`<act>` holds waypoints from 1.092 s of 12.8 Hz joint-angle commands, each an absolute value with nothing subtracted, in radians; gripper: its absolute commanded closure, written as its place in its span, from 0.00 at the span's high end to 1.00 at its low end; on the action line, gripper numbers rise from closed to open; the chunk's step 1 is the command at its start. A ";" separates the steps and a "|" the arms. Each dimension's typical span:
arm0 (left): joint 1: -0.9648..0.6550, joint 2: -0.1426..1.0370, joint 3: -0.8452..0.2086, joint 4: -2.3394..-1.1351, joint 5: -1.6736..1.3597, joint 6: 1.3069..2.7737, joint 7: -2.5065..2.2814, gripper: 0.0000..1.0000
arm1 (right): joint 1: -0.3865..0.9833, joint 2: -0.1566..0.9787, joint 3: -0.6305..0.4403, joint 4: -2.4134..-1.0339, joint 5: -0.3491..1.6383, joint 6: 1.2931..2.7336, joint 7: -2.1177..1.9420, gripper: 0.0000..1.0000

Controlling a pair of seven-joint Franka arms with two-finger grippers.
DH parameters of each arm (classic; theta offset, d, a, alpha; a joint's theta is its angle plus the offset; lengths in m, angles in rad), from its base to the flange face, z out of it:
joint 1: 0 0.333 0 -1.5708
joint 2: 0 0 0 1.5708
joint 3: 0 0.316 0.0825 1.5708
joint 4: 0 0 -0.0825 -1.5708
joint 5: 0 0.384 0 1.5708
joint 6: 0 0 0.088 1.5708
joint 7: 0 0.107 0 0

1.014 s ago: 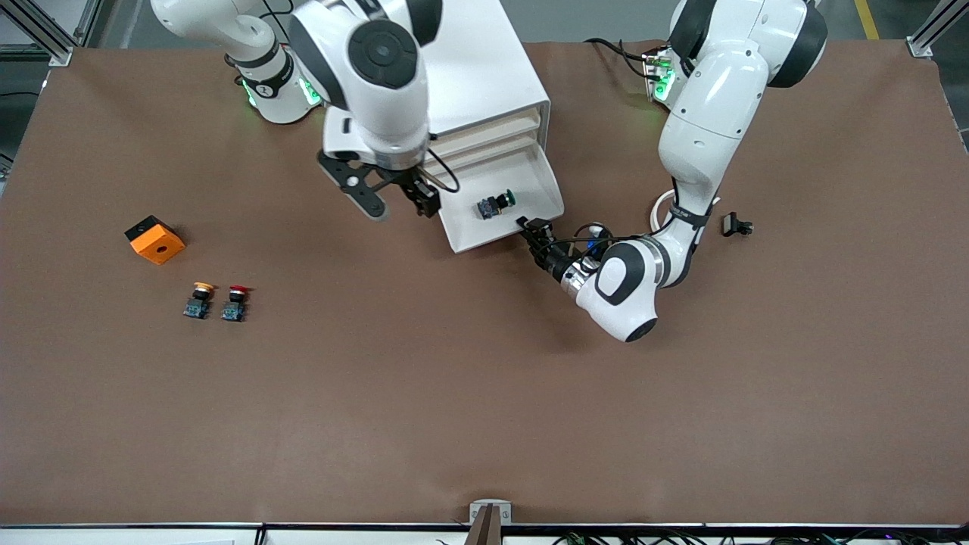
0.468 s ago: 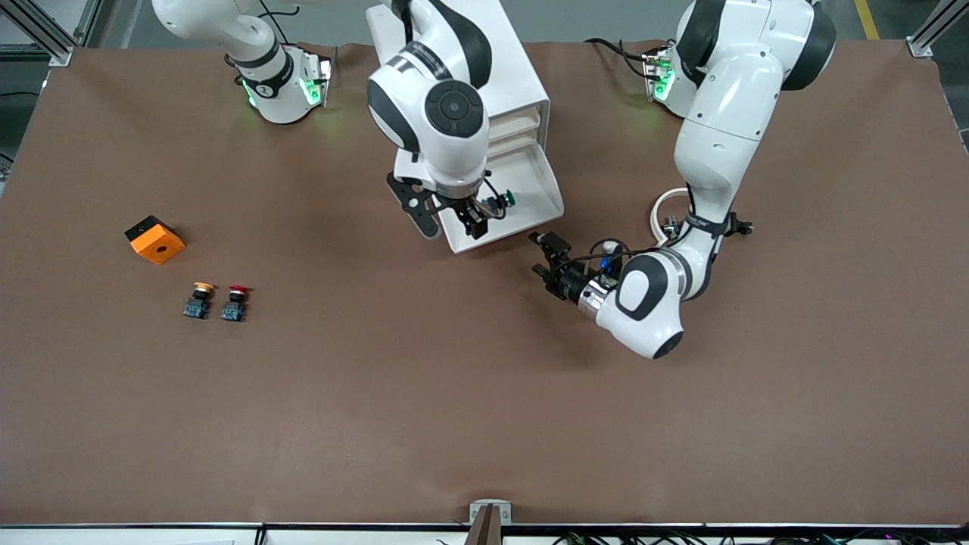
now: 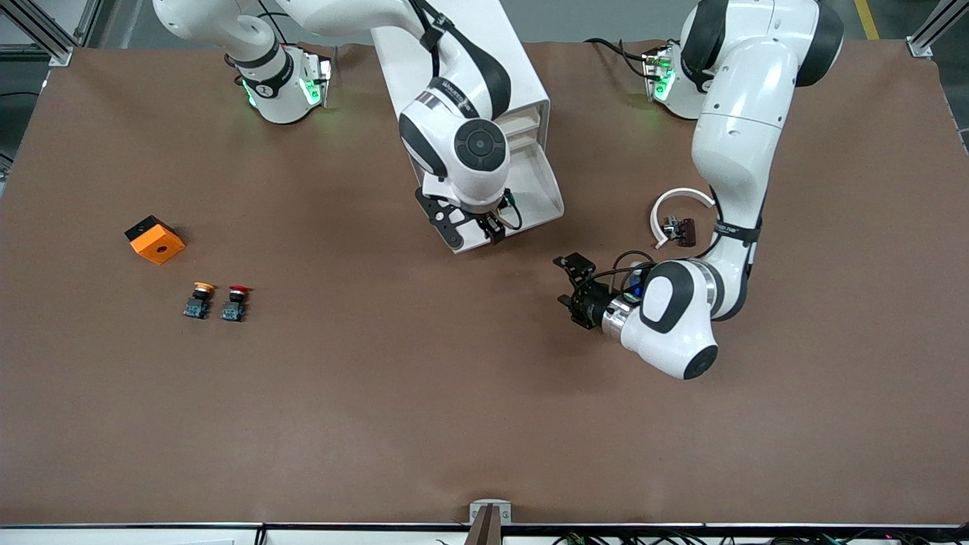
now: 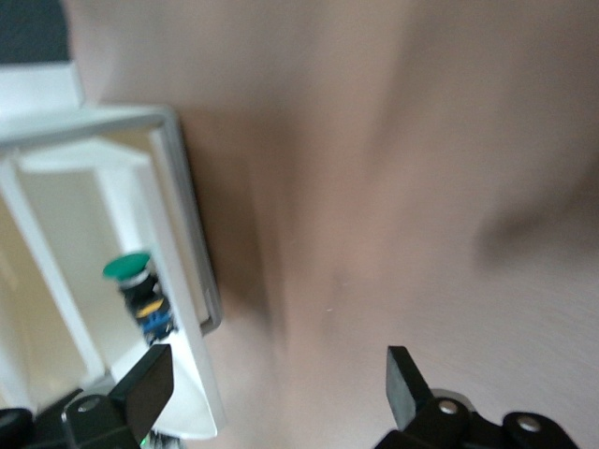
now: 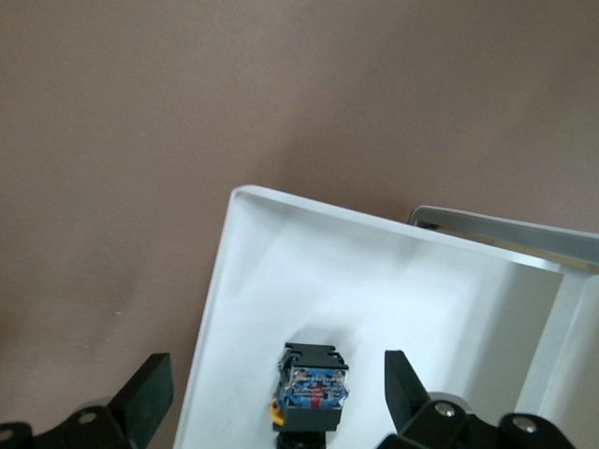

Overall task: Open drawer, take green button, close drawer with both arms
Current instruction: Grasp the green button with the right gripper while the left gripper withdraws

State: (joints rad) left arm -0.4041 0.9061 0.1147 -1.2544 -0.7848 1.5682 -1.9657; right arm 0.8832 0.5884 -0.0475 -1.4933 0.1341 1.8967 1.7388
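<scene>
The drawer (image 3: 539, 189), the lowest of the white cabinet (image 3: 484, 68), stands pulled out. The green-capped button (image 3: 510, 199) lies in it, mostly hidden under the right wrist. My right gripper (image 3: 488, 225) hangs open over the drawer. In the right wrist view the button's blue base (image 5: 314, 389) sits between the open fingers (image 5: 142, 397) of the right gripper (image 5: 271, 393), inside the drawer (image 5: 253, 271). My left gripper (image 3: 575, 291) is open and empty over bare table, apart from the drawer front. The left wrist view shows the left gripper (image 4: 276, 383), the drawer (image 4: 182, 281) and the button (image 4: 131, 271).
An orange block (image 3: 154, 239) lies toward the right arm's end. A yellow-capped button (image 3: 198, 299) and a red-capped button (image 3: 236, 301) stand nearer the camera than it. A white ring (image 3: 677, 200) with a small black part (image 3: 681, 228) lies beside the left arm.
My right arm has swung over the open drawer and come down over the button. My left gripper has drawn back from the drawer front, out over the table.
</scene>
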 commanded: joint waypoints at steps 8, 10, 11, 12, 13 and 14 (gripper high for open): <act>-0.405 0.623 0.158 -1.261 -0.344 1.548 -1.476 1.00 | 0.943 0.632 -0.058 -1.513 0.184 1.928 1.746 1.00; -0.405 0.597 0.153 -1.261 -0.238 1.500 -1.442 1.00 | 0.943 0.634 -0.057 -1.513 0.186 1.930 1.744 1.00; -0.414 0.586 0.152 -1.261 -0.188 1.493 -1.368 1.00 | 0.943 0.634 -0.057 -1.513 0.187 1.930 1.743 1.00; -0.423 0.568 0.152 -1.273 -0.167 1.493 -1.285 1.00 | 0.943 0.634 -0.057 -1.513 0.199 1.933 1.741 0.96; -0.432 0.542 0.152 -1.299 -0.151 1.496 -1.254 1.00 | 0.942 0.634 -0.058 -1.513 0.219 1.943 1.741 0.83; -0.433 0.526 0.149 -1.301 -0.131 1.496 -1.229 1.00 | 0.942 0.634 -0.058 -1.513 0.221 1.945 1.741 0.74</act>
State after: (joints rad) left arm -0.4189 0.5892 0.1530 -1.2449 -0.1762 1.4933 -1.2870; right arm 0.9326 0.6359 -0.0480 -1.5091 0.1924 1.9341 1.7391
